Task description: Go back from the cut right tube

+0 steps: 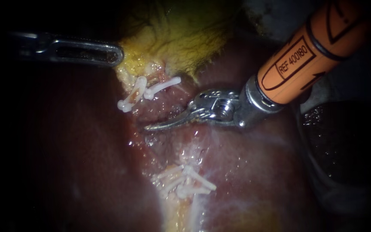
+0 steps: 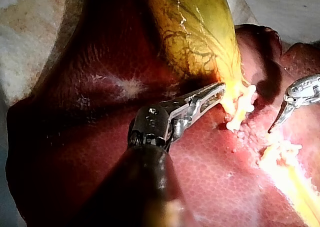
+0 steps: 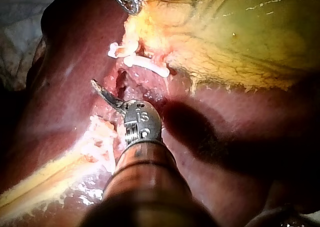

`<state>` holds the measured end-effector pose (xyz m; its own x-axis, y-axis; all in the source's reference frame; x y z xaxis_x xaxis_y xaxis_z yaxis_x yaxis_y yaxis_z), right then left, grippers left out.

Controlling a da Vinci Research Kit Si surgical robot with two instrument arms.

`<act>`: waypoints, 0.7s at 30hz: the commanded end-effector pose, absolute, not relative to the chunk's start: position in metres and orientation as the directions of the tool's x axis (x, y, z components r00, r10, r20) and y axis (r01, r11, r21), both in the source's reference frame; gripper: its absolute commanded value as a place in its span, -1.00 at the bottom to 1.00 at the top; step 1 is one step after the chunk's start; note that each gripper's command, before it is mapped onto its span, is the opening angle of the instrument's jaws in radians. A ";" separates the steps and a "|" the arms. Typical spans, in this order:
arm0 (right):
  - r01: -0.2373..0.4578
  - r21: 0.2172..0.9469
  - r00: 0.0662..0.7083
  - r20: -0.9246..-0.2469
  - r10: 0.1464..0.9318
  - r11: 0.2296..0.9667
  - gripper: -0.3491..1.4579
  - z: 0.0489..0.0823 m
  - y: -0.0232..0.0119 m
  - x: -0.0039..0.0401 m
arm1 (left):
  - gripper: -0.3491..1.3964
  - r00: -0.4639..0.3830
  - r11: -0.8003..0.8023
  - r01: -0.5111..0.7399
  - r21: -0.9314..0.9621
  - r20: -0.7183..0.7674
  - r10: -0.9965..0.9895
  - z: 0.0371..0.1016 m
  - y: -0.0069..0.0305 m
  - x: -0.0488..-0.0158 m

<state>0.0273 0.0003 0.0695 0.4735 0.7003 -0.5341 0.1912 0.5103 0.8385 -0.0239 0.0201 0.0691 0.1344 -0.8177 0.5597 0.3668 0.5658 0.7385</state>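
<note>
Orange shaft, steel wrist, and the right instrument tapers to thin curved blades lying together, holding nothing, over wet, glistening pink tissue. The cut tube sits in two parts, one to each side of those blades: on the side of the gallbladder a short stump wearing the paired clips, white plastic, splayed in a loose V; on the other side a pale yellowish strand under the clip bundle, piled like little sticks. The blades touch neither group. Beyond the paired clips the left instrument, slotted steel jaws, is clamped on the gallbladder's ragged yellow edge. Smooth dark-red liver all round; which tube is the right one, I cannot tell
</note>
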 end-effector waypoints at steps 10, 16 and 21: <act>0.140 0.822 0.443 -0.550 0.708 0.552 0.80 0.0691 -0.0001 0.0277 | -1.00 0.135 0.566 0.366 0.738 0.560 -0.817 0.0691 0.0200 -0.0239; 0.128 0.816 0.437 -0.556 0.707 0.563 0.86 0.0690 -0.0003 0.0274 | -1.00 0.135 0.566 0.366 0.738 0.560 -0.817 0.0692 0.0201 -0.0239; 0.000 0.710 0.367 -0.655 0.661 0.704 0.97 0.0683 -0.0014 0.0258 | -1.00 0.135 0.567 0.365 0.738 0.560 -0.817 0.0693 0.0201 -0.0238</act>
